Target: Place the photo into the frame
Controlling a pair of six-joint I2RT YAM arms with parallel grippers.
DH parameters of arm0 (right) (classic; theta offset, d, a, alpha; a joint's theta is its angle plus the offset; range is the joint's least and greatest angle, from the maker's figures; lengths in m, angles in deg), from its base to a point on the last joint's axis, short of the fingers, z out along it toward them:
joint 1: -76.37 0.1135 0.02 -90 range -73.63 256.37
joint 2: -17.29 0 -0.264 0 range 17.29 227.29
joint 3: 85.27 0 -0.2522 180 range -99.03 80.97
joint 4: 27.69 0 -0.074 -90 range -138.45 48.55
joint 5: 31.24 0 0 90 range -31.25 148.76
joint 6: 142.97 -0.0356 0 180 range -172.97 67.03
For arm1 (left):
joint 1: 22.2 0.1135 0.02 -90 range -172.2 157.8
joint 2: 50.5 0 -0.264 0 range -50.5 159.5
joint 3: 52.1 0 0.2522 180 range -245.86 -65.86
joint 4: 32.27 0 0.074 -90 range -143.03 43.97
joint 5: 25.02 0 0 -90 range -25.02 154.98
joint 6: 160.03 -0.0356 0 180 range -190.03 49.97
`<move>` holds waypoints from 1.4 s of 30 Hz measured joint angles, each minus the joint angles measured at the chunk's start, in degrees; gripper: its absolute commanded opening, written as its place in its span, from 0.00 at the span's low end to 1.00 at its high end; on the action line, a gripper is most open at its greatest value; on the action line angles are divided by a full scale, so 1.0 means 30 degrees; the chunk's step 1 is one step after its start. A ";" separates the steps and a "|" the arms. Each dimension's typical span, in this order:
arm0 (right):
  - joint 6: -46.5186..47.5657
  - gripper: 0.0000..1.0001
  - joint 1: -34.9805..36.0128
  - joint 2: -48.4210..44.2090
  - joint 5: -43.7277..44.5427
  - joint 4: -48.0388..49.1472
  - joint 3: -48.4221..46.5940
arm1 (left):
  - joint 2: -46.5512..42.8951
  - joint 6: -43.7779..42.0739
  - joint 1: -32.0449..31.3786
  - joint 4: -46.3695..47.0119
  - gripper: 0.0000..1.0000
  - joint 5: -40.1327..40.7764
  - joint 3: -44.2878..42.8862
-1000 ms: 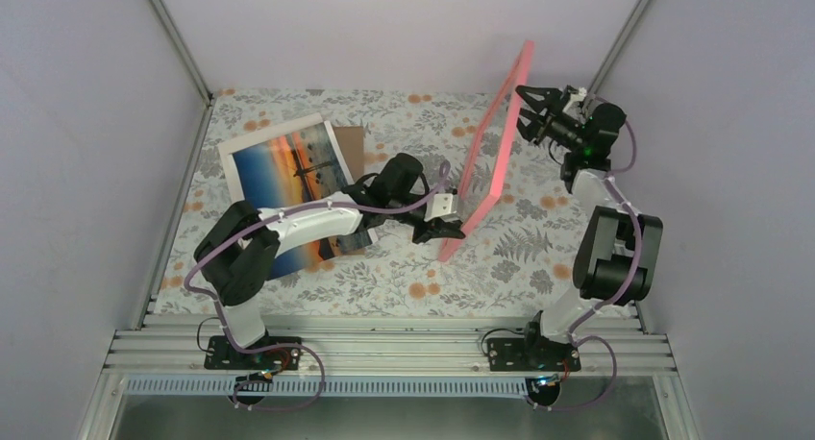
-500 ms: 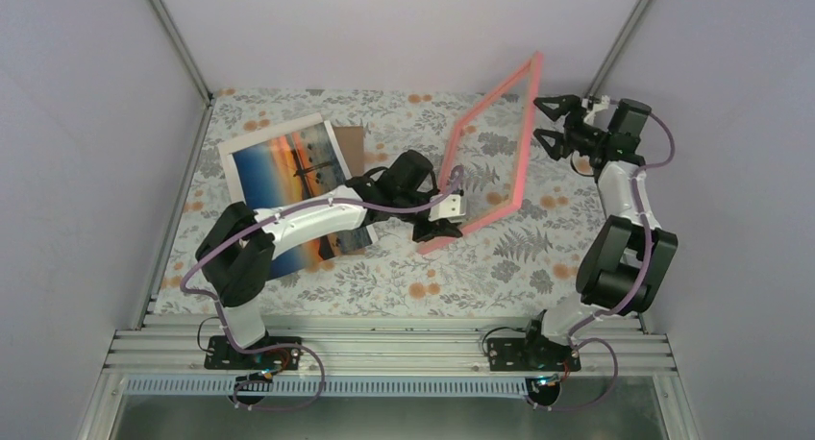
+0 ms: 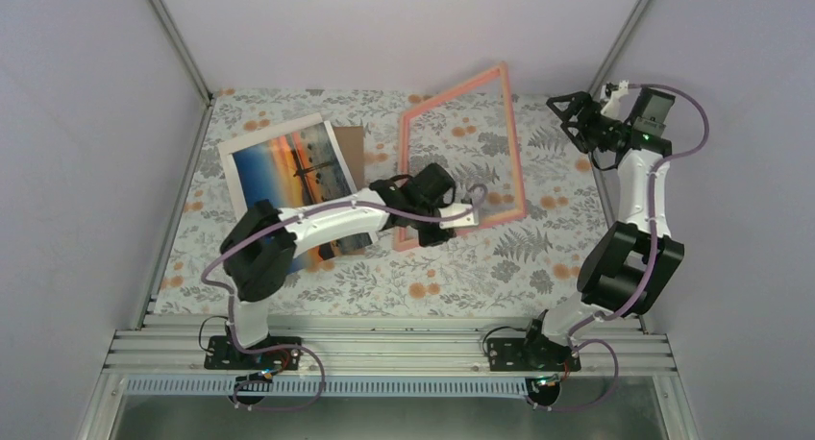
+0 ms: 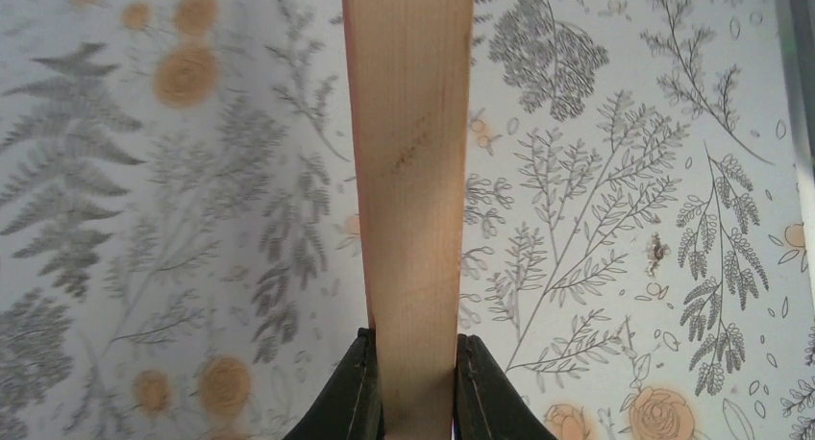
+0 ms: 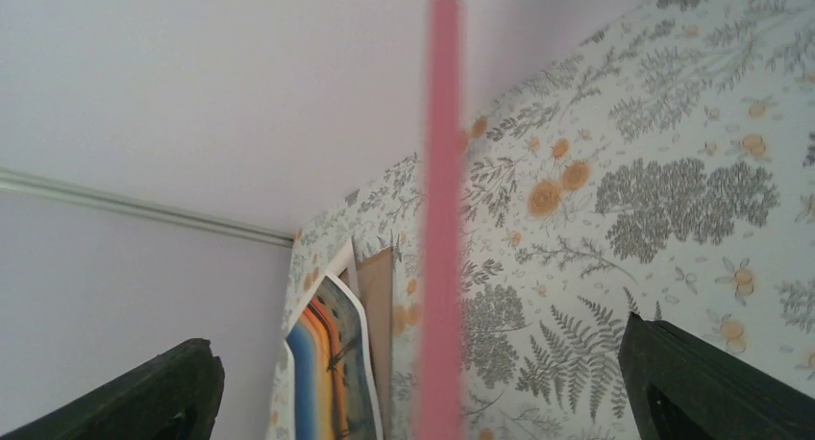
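The pink frame [image 3: 513, 142] stands tilted above the floral table, its far edge raised. My left gripper [image 3: 434, 232] is shut on its near edge. In the left wrist view the pale frame bar [image 4: 413, 152] runs up between the black fingers [image 4: 358, 394] of my left gripper [image 4: 413, 387]. My right gripper [image 3: 575, 113] hangs open at the back right, apart from the frame. In its own view, between the wide jaws of my right gripper [image 5: 432, 392], the frame edge [image 5: 442, 171] shows blurred and further off. The photo [image 3: 288, 166] lies flat at the back left, partly under my left arm.
A brown cardboard board [image 3: 354, 144] lies under the photo's right side, also visible as the board [image 5: 380, 305] beside the photo [image 5: 332, 363]. Lilac walls close the table at the back and both sides. A metal rail [image 3: 384, 349] runs along the near edge.
My right gripper opened, let go of the frame's top and pulled back to the right. My left gripper swung the frame leftward, turning its open face towards the camera.
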 measured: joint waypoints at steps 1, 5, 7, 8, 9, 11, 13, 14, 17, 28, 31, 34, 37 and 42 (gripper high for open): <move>0.0539 1.00 0.0000 -0.0007 -0.0022 -0.0219 -0.0197 | 0.0372 0.0007 -0.0321 -0.0313 0.02 0.0444 -0.0321; 0.2601 1.00 0.0007 -0.0095 -0.0546 -0.1035 -0.0911 | 0.2339 0.0160 -0.1530 -0.1996 0.02 0.2025 -0.2069; 0.3395 1.00 0.0044 -0.0160 -0.0903 -0.1370 -0.1064 | 0.3541 0.0335 -0.1938 -0.2922 0.02 0.2477 -0.3206; 0.3701 1.00 0.0109 -0.0160 -0.1020 -0.1537 -0.1137 | 0.4095 0.0481 -0.2084 -0.3228 0.02 0.2623 -0.3665; 0.3978 1.00 0.0168 -0.0160 -0.1086 -0.1712 -0.1195 | 0.4546 0.0583 -0.2178 -0.3483 0.02 0.2739 -0.4022; 0.4473 0.99 0.0299 -0.0160 -0.1355 -0.2222 -0.1275 | 0.5486 0.0823 -0.2346 -0.4036 0.02 0.3002 -0.4707; 0.4728 0.98 0.0401 -0.0138 -0.1821 -0.2557 -0.1282 | 0.6091 0.1093 -0.2455 -0.4459 0.03 0.3155 -0.5078; 0.4830 0.97 0.0423 -0.0095 -0.2208 -0.2674 -0.1282 | 0.6353 0.1202 -0.2492 -0.4561 0.07 0.3206 -0.5166; 0.4874 0.90 0.0510 0.0036 -0.3402 -0.2601 -0.1086 | 0.6688 0.1515 -0.2514 -0.4765 0.25 0.3206 -0.5268; 0.2237 0.73 0.0510 0.0087 -0.7847 0.0197 0.3111 | 0.4932 0.2579 -0.1923 -0.3876 1.00 0.0692 -0.4466; 0.1712 0.73 0.0517 0.0095 -0.8546 0.0721 0.3781 | 0.2630 0.2798 -0.1005 -0.3206 1.00 -0.0291 -0.3519; 0.1887 0.73 0.0612 0.0095 -0.8728 0.0823 0.3869 | -0.0131 0.2951 0.0437 -0.2157 1.00 -0.0889 -0.2244; 0.2856 0.73 0.1027 0.0095 -0.8531 0.0386 0.3861 | -0.2885 0.3082 0.2215 -0.0984 1.00 -0.0670 -0.0714; 0.5195 0.72 0.2725 0.0124 -0.7125 -0.1056 0.3497 | -0.5435 0.3490 0.5355 -0.0117 1.00 -0.0189 0.1472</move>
